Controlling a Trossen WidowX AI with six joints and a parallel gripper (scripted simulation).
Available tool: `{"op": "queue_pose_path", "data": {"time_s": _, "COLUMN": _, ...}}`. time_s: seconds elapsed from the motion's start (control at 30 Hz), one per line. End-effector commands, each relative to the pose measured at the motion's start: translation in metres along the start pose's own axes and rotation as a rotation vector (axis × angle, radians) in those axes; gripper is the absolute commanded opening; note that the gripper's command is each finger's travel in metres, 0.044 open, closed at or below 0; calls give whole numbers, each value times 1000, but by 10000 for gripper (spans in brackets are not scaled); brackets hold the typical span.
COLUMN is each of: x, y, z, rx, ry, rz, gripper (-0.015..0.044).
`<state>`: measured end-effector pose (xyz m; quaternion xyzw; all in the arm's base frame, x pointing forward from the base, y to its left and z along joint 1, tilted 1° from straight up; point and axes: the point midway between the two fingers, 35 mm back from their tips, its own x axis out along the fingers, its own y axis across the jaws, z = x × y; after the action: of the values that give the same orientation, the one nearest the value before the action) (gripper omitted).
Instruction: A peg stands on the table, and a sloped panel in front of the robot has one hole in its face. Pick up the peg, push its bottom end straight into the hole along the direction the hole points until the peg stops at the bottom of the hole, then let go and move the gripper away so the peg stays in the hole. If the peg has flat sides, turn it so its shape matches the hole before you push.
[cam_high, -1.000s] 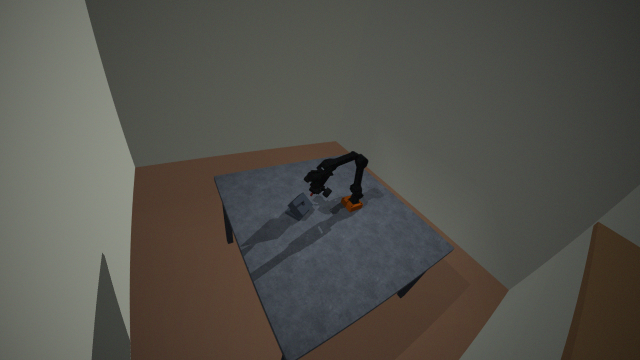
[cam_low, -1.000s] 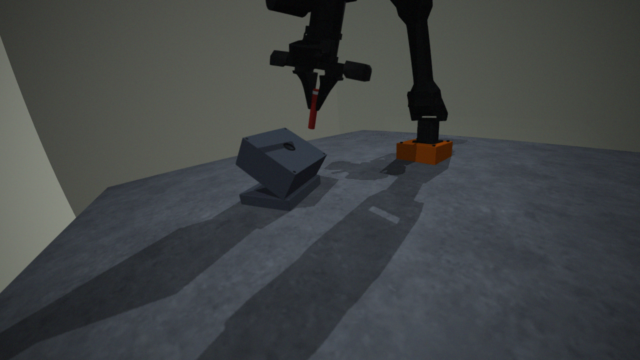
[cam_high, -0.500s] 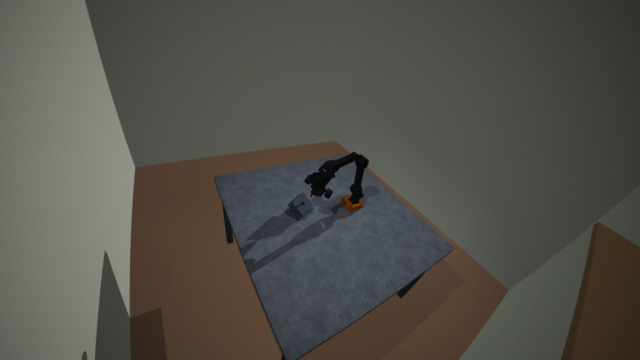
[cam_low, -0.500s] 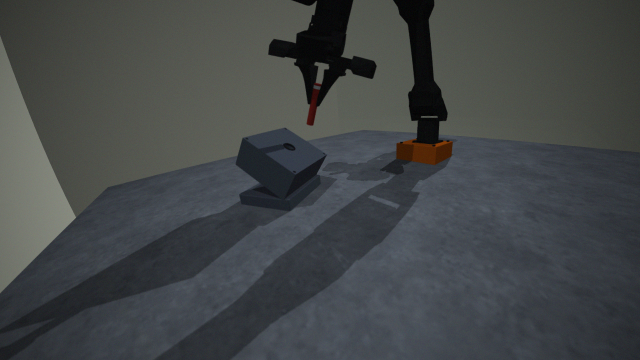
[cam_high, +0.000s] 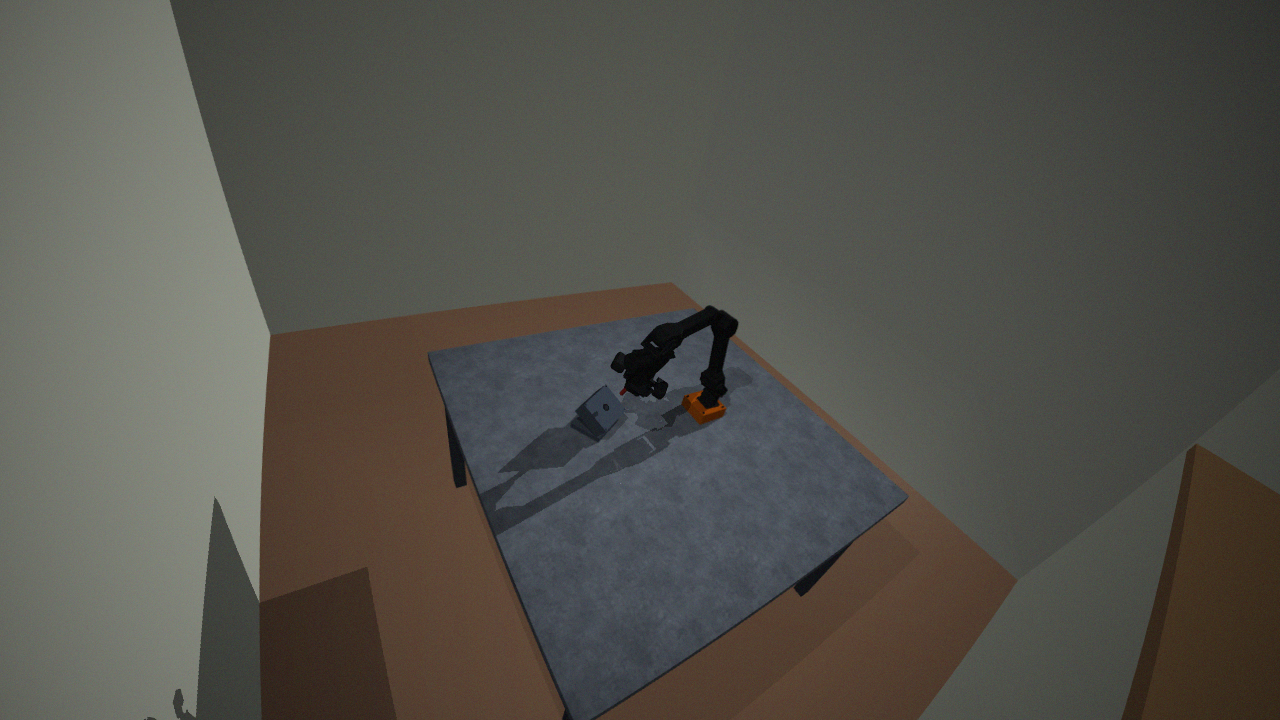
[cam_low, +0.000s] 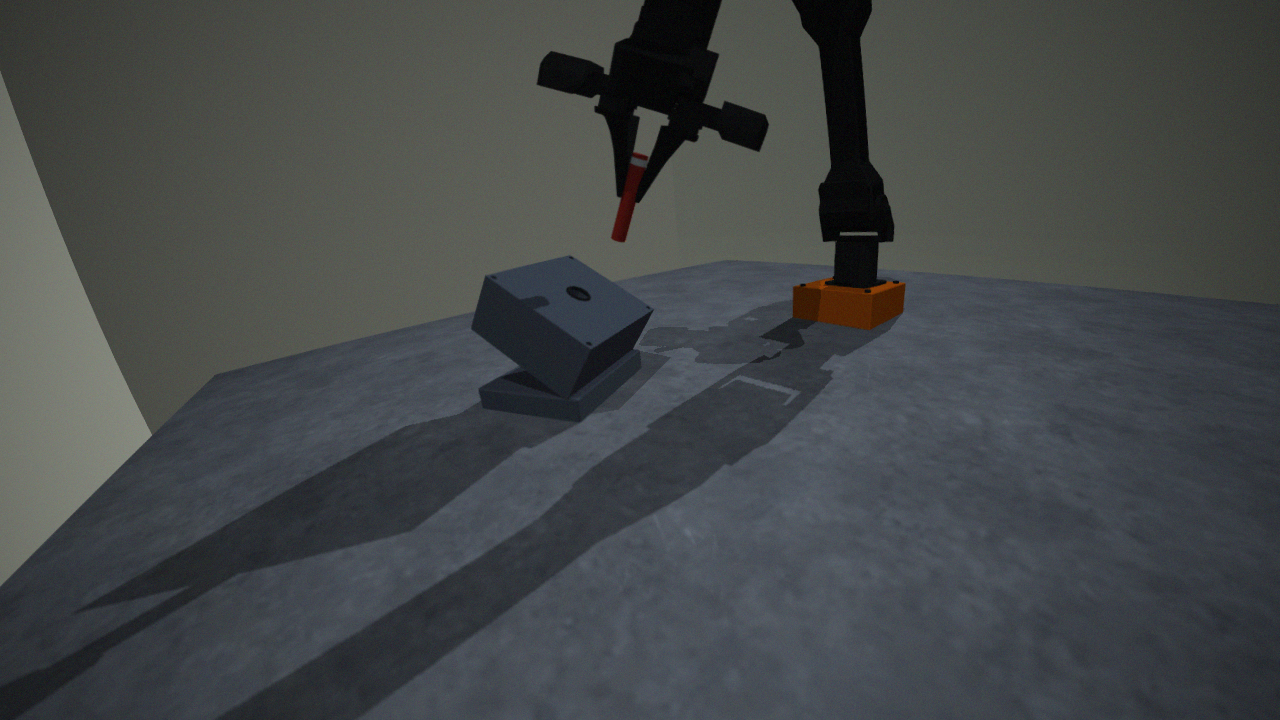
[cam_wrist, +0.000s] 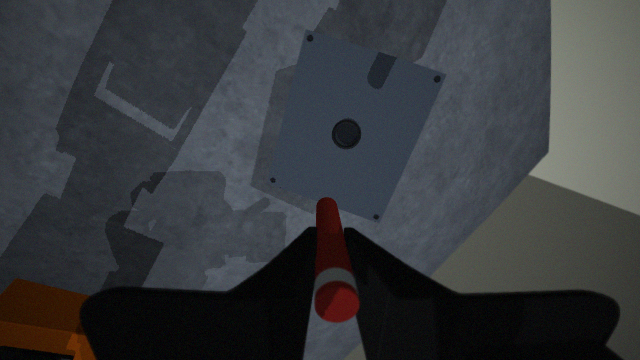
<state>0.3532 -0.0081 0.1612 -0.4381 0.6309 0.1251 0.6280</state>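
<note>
My gripper (cam_low: 633, 183) (cam_wrist: 330, 235) (cam_high: 626, 386) is shut on a round red peg (cam_low: 627, 202) (cam_wrist: 328, 235) (cam_high: 622, 391) with a pale band near its top. The peg hangs tilted in the air, its lower end pointing down and left. The grey sloped panel block (cam_low: 537, 322) (cam_wrist: 325, 95) (cam_high: 590, 416) stands on a flat base on the table. Its face has one round hole (cam_low: 579, 291) (cam_wrist: 346, 133) (cam_high: 605, 408). The peg's lower end is above and a little to the right of the hole, well clear of the face. In the wrist view the peg tip lies below the hole, over the panel's near edge.
The arm's orange base (cam_low: 847, 301) (cam_high: 705, 408) (cam_wrist: 35, 310) stands right of the panel. The grey table (cam_low: 895, 501) (cam_high: 671, 537) spreads wide toward the front. Long arm and panel shadows lie across it. The table's left edge is close behind the panel.
</note>
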Motion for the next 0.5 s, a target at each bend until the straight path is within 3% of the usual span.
{"op": "queue_pose_path", "data": {"time_s": 0.0, "x": -6, "y": -3, "z": 4, "rx": -23, "ry": -5, "rz": -26, "gripper": 0}}
{"op": "queue_pose_path", "data": {"time_s": 0.47, "x": -21, "y": 2, "z": 20, "rx": -122, "ry": -10, "rz": -85, "gripper": 0}}
